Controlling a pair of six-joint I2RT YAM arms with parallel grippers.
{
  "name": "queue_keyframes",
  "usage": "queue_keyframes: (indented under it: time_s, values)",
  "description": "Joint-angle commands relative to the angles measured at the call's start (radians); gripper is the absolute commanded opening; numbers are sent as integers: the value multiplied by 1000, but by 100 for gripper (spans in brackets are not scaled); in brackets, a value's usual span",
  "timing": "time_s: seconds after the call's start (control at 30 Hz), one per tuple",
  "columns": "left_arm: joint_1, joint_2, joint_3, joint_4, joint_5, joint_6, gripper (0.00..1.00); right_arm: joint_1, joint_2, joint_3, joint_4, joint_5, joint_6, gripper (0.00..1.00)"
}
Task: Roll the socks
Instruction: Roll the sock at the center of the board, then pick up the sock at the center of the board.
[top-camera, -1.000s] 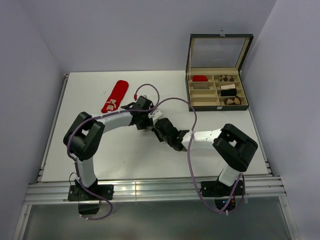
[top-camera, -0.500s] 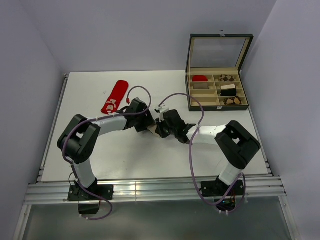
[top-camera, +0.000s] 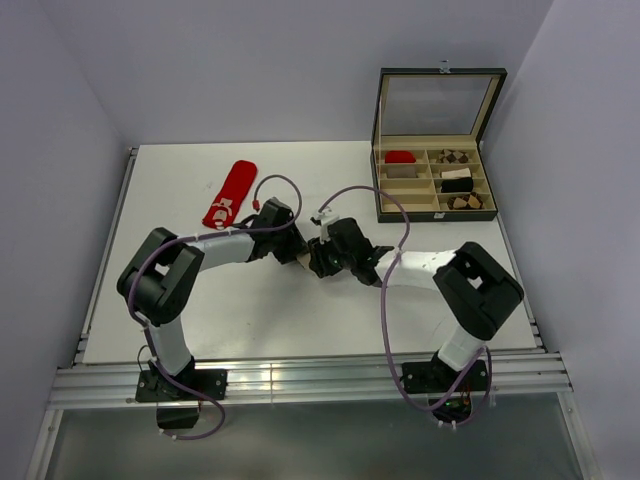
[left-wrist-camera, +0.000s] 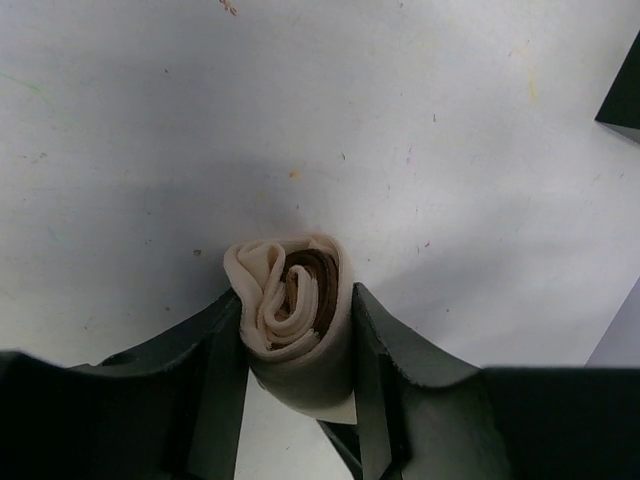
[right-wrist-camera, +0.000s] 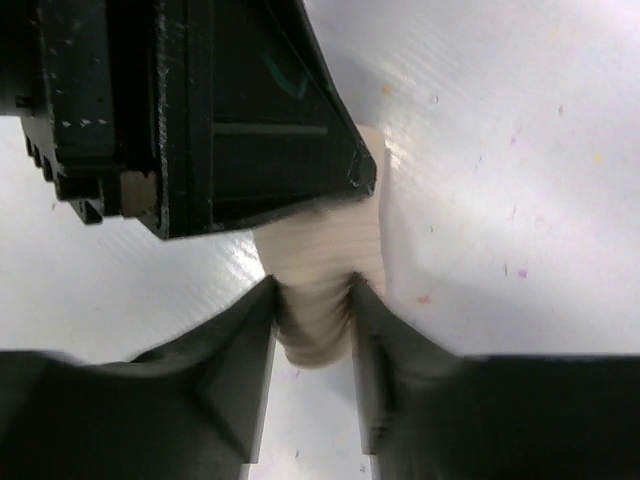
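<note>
The cream sock (left-wrist-camera: 275, 280) is rolled into a tight bundle, with brown showing in its spiral end. In the left wrist view my left gripper (left-wrist-camera: 296, 300) is shut on it, a finger pressed on each side. From the other end, my right gripper (right-wrist-camera: 313, 290) pinches the same cream roll (right-wrist-camera: 325, 240), which narrows between its fingers. In the top view the left gripper (top-camera: 297, 250) and the right gripper (top-camera: 318, 256) meet nose to nose at mid-table and hide the roll. The red sock (top-camera: 230, 193) lies flat at the back left, white marks at its near end.
An open compartment box (top-camera: 437, 214) stands at the back right with its lid (top-camera: 437, 105) upright. It holds a red bundle, brown-patterned bundles and a black-and-white bundle. The left gripper's black body (right-wrist-camera: 200, 110) fills the upper left of the right wrist view.
Both grippers have stayed together at mid-table. The left jaws have closed onto the cream roll. The right wrist still faces the left gripper.
</note>
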Motion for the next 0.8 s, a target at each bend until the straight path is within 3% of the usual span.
queue_keyframes:
  time_s: [0.0, 0.1, 0.2, 0.77]
  values:
    - [-7, 43, 6, -102, 2, 40, 14, 0, -69, -3, -121, 44, -36, 51]
    - [-7, 57, 41, -138, 7, 69, 13, 32, -111, 4, -128, 158, -84, 63]
    - [-7, 64, 71, -168, 7, 98, 13, 81, -117, 14, -117, 261, -122, 68]
    - [-7, 93, 139, -221, 51, 147, 13, 221, 110, 101, 1, 482, -230, 72]
